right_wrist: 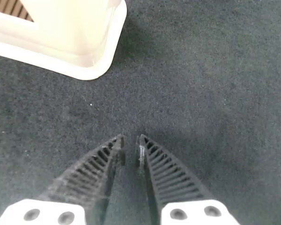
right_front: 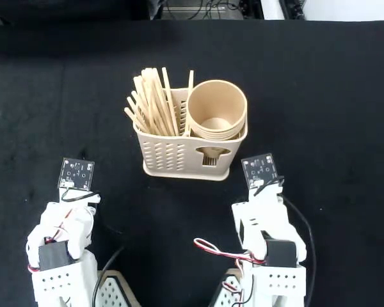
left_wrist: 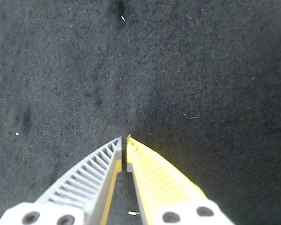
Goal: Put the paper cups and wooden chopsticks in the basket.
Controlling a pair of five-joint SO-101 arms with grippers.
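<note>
We see the beige perforated plastic basket [right_front: 173,157] standing upright at the middle of the black cloth-covered table [right_front: 333,96]. Its two compartments are both filled. The bundle of pale wooden chopsticks [right_front: 152,102] stands fanned out in the compartment on the left arm's side. The nested stack of tan paper cups [right_front: 217,109] sits mouth-up in the compartment on the right arm's side.

Both white arms sit drawn back at the near edge of the table, the left arm [right_front: 64,236] and the right arm [right_front: 269,230], each short of the basket and apart from it.

In the left wrist view, the left pincer [left_wrist: 125,140] is clenched, with its grey and yellow fingertips meeting over bare cloth and nothing between them. The basket lies ahead of it and off toward the other arm.

The right pincer [right_wrist: 130,140] is drawn together too, with only a thin slit between its black tips, and it grasps nothing. A lower corner of the basket [right_wrist: 84,70] lies near it, just ahead and to one side, not touching.
</note>
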